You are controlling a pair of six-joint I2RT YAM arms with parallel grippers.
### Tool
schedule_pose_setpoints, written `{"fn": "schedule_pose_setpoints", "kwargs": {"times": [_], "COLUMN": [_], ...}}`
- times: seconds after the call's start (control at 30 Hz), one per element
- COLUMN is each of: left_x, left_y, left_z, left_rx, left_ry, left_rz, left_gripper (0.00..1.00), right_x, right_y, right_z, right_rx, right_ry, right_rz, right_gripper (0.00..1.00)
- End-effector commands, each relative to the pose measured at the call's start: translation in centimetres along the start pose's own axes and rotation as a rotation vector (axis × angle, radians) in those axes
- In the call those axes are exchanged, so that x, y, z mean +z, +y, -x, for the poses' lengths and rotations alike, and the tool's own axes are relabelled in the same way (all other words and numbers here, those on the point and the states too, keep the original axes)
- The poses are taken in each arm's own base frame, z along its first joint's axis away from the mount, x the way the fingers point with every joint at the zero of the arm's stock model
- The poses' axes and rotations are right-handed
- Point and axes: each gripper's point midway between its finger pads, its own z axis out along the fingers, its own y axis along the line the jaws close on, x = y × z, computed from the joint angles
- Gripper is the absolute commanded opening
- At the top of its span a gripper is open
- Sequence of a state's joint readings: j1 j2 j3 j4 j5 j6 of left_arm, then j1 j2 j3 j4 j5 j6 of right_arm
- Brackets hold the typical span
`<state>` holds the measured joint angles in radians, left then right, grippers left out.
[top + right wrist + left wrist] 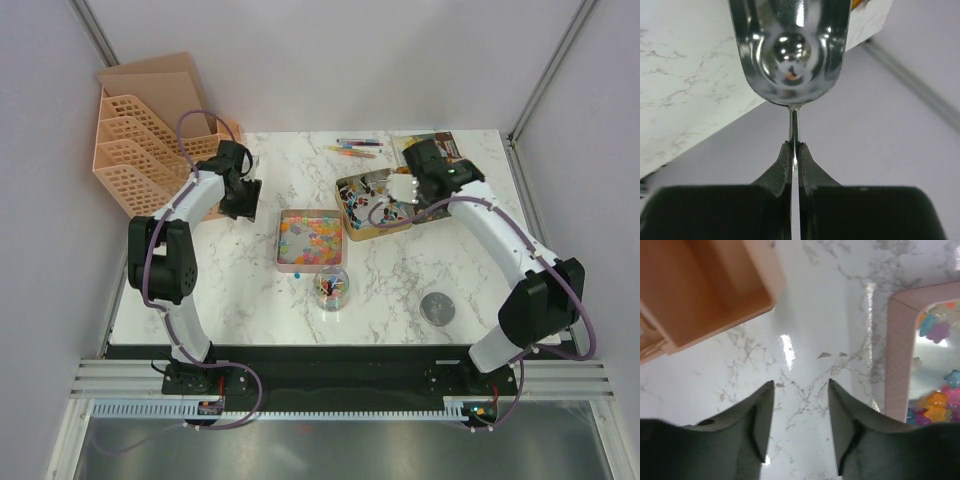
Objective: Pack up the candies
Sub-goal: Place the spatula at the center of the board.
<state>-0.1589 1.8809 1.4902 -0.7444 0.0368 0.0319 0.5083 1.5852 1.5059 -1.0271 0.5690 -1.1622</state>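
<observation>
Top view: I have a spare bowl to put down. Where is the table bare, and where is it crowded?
Bare marble lies front left, between the left arm and the pink tray, and front right, between the jar and the lid. The back right is crowded: the tin, the pens and the right gripper with its metal scoop sit close together.

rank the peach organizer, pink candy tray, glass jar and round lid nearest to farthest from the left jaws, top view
1. peach organizer, right beside them, left side
2. pink candy tray, table centre
3. glass jar, on the tray's near side
4. round lid, front right
</observation>
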Motion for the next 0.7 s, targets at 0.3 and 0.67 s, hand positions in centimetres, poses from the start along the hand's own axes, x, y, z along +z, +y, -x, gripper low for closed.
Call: {"fn": "schedule_pose_setpoints", "kwargs": {"times": [0.3,0.67], "left_x": [-3.4,-4.0], "left_y": [-1.4,-1.8], "left_z": [2.5,3.3], "left_rx": [-0.047,-0.035], "left_ry": [-0.093,-0.115], "left_rz": [-0.150,-0.120], "left_gripper": [0.95,0.88], "right_x": [9.4,15.4], "right_y": [8.4,11.2], "right_z": [-11.0,-14.7], "right_rx": [0.892,1.284], "right_ry": [0.036,0.063], "right_rz": [0.290,0.450], "right_gripper": [0.00,0.00]}}
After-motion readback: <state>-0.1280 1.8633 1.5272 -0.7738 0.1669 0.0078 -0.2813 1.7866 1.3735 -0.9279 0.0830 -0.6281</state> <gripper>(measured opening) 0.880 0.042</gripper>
